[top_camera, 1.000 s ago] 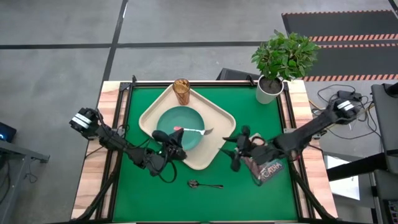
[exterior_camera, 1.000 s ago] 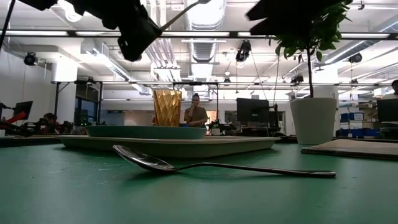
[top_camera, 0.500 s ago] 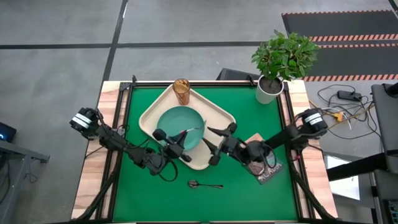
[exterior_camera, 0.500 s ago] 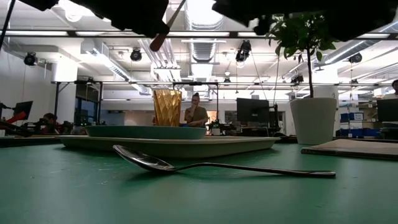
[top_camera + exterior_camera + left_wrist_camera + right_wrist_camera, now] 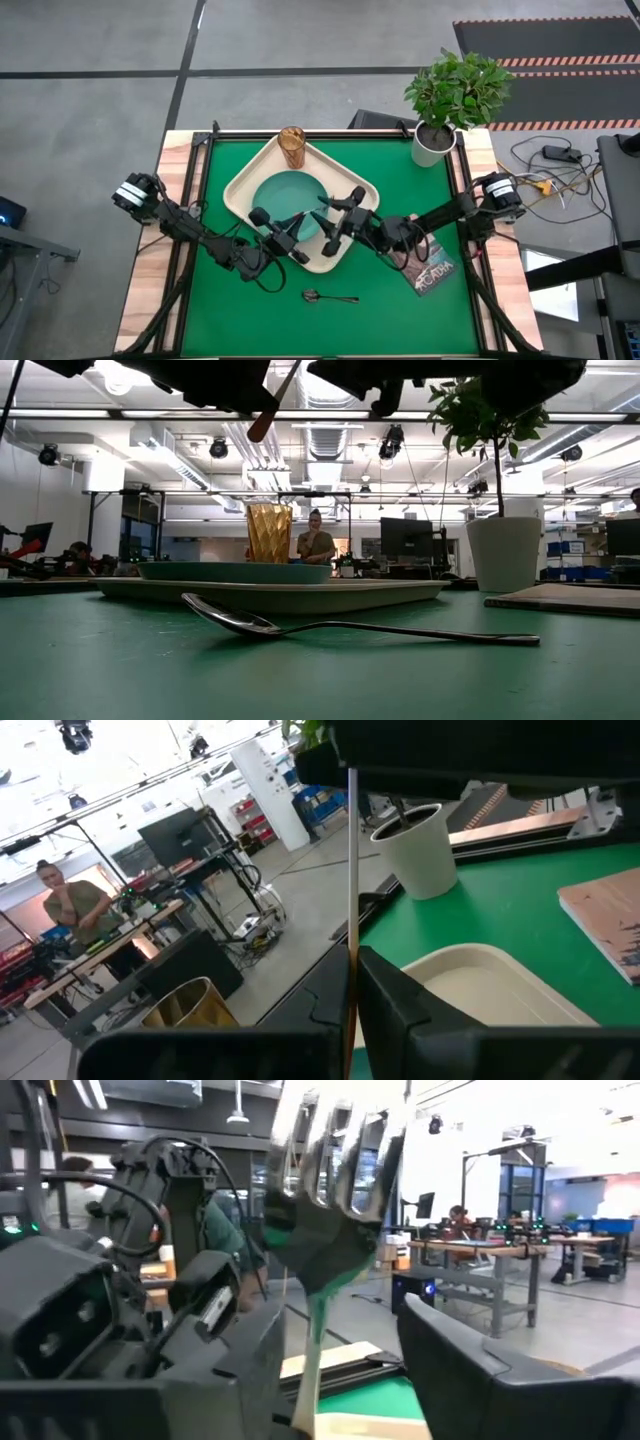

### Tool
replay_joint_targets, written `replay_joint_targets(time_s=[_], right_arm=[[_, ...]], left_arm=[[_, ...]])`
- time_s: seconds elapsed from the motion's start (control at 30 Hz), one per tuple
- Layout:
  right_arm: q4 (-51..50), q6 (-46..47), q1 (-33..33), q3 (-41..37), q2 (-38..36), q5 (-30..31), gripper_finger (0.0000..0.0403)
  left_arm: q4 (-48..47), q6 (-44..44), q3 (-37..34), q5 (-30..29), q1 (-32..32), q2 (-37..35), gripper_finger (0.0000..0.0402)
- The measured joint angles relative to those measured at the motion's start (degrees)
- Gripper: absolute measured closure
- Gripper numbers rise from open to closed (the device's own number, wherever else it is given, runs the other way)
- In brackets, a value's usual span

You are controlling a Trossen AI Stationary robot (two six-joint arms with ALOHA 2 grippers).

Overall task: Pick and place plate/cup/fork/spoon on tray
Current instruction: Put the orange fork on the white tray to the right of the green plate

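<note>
The cream tray (image 5: 245, 178) lies on the green table. The teal plate (image 5: 283, 194) lies on it, and the amber cup (image 5: 291, 147) stands at the tray's far corner. My left gripper (image 5: 284, 233) is over the tray's near edge, shut on the fork (image 5: 303, 215), which is held in the air above the plate. My right gripper (image 5: 336, 218) is open over the tray's right part. Its fingers stand on either side of the fork's tines (image 5: 335, 1150) without touching them. The dark spoon (image 5: 330, 297) lies flat on the table near the front. My left gripper pinches the fork's slim shaft (image 5: 352, 935) between its two fingers, which lie across it. The reddish handle end (image 5: 262, 424) sticks out below and behind the fingers. The fork is lifted clear of the plate and slants, with its tines toward my right gripper.
A white pot with a green plant (image 5: 433, 143) stands at the table's far right corner. A picture-covered book (image 5: 432, 272) lies to the right of the tray, under my right arm. The spoon also shows in the low view (image 5: 360, 628), in front of the tray.
My right gripper has gone toward the table's left edge, from over the book to over the tray, and stands open around the fork's tines. My left gripper has turned the fork, so that its reddish handle end now points down.
</note>
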Motion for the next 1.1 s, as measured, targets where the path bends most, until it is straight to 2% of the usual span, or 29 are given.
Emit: replay_joint_targets(time_s=[0.1, 0.3, 0.33, 0.67, 0.8, 0.93, 1.1], right_arm=[[-0.44, -0.01, 0.00, 0.40, -0.04, -0.04, 0.0259], [-2.67, -0.30, -0.02, 0.46, -0.17, -0.18, 0.0376], [-2.75, -0.51, -0.02, 0.45, -0.17, -0.32, 0.0384], [-2.88, -1.60, 0.02, 0.31, -0.24, -0.88, 0.0392], [-2.88, -3.53, 0.11, -0.67, -0.88, -1.40, 0.0393], [-8.97, -2.64, -0.13, -3.36, -4.76, -3.09, 0.0394], [-21.23, -0.50, -0.36, -7.27, -13.61, -4.97, 0.0394]], left_arm=[[0.03, -0.01, 0.00, 0.00, 0.00, 0.00, 0.0401], [0.00, 0.00, 0.00, 0.00, 0.02, 0.00, 0.0401], [-0.06, 0.04, 0.00, 0.00, 0.06, 0.00, 0.0401], [-0.11, 0.17, 0.00, 0.19, -0.05, 0.02, 0.0401], [-0.21, -0.01, -0.03, 3.10, -0.23, 0.02, 0.0401], [0.00, -1.05, -0.04, 6.26, -0.40, 0.01, 0.0387], [-0.08, -1.44, -0.37, 7.68, -0.36, -0.20, 0.0335]])
